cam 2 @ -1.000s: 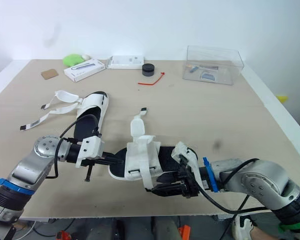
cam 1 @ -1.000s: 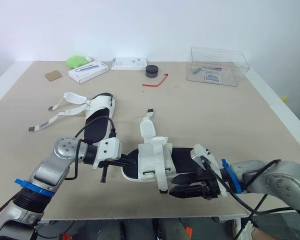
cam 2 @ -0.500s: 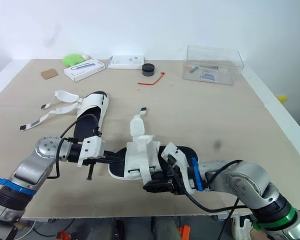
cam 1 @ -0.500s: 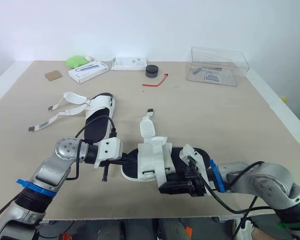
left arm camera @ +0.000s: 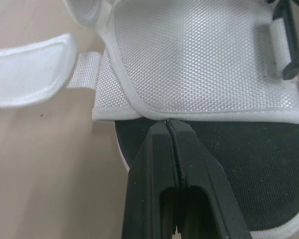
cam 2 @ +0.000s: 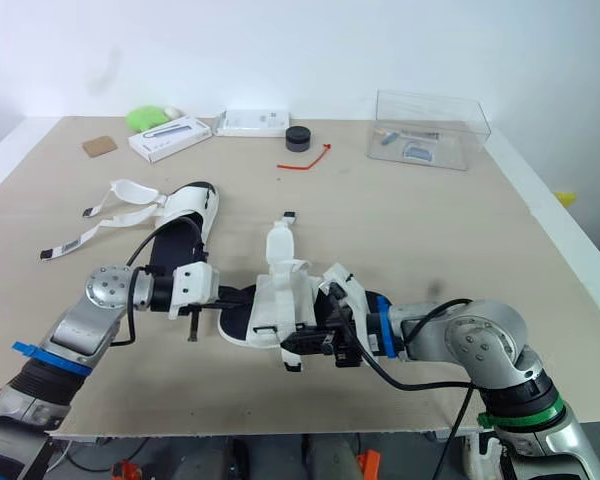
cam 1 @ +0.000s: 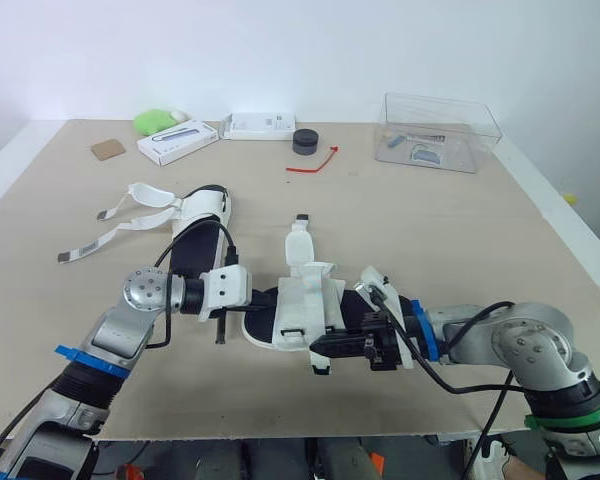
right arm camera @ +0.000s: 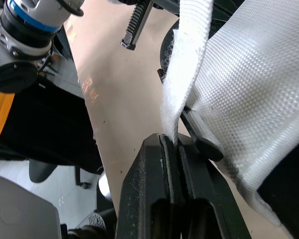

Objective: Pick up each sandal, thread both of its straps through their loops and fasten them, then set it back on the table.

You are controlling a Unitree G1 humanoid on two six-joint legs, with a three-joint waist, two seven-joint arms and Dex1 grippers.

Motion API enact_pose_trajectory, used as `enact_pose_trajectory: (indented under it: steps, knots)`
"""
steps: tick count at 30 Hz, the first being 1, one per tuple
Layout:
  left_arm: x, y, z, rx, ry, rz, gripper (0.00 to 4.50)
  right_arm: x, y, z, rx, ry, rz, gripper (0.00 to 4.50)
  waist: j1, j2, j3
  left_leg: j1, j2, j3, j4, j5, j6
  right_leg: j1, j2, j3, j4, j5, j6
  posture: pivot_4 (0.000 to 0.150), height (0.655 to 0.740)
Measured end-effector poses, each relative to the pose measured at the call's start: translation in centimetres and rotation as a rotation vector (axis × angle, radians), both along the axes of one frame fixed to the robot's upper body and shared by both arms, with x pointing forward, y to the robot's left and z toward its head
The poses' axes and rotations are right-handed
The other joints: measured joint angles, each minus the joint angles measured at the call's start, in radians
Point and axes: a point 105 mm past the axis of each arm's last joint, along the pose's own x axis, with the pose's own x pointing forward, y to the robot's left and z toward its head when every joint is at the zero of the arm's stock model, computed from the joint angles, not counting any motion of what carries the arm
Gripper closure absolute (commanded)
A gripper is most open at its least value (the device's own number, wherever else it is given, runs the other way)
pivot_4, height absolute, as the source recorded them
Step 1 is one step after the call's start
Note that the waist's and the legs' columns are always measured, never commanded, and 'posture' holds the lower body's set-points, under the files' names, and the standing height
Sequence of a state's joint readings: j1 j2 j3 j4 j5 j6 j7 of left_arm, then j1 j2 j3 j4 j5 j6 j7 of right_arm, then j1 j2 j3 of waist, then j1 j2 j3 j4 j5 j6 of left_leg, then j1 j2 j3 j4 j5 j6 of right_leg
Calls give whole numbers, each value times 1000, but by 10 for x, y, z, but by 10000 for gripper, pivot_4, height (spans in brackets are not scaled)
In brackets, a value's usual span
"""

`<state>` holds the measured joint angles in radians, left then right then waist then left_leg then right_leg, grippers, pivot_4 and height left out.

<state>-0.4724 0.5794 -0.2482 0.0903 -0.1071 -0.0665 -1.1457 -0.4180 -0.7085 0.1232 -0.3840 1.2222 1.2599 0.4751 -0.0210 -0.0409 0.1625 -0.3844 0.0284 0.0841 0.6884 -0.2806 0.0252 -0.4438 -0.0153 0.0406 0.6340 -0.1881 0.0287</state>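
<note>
The near sandal, white mesh upper on a black sole, lies near the table's front edge. My left gripper comes in from the left and is shut, its tips pinching the upper's edge over the black footbed. From the right, my right gripper is shut on a white strap at the sandal's near side. Its other strap points away from me. The second sandal lies further back on the left, with both straps spread open to the left.
Along the far edge stand a clear plastic box, a black round lid, a red tie, two white boxes, a green object and a cork piece.
My right gripper has slid left along the sandal's near side and closed on the strap. The left gripper and the sandal have shifted slightly right and away from me.
</note>
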Motion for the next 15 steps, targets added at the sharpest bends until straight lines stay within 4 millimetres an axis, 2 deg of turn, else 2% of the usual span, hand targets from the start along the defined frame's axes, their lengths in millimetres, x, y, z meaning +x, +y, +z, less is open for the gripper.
enact_pose_trajectory:
  steps: [8, 13, 15]
  knots:
    - [7, 0, 2, 5, -25, 2, 45000, 10, -1, 6, -2, -7, -3, 44404, 0, 0, 0, -2, 0, 0, 0, 0, 0, 0, 0, -1, -2, 3, -3, 1500, 7400]
    - [6, 0, 2, 5, -24, -3, 45000, 5, -9, 25, 58, 18, 31, 44404, 0, 0, 0, -3, 0, -1, 0, -1, 2, 0, 0, -1, -3, 4, -5, 1500, 7400]
    - [6, 0, 1, 7, -22, -4, 45000, 2, -8, 42, 109, 26, 71, 44404, -2, 0, 0, -3, 0, -1, 0, -1, 2, 0, 0, -1, -3, 5, -6, 1500, 7400]
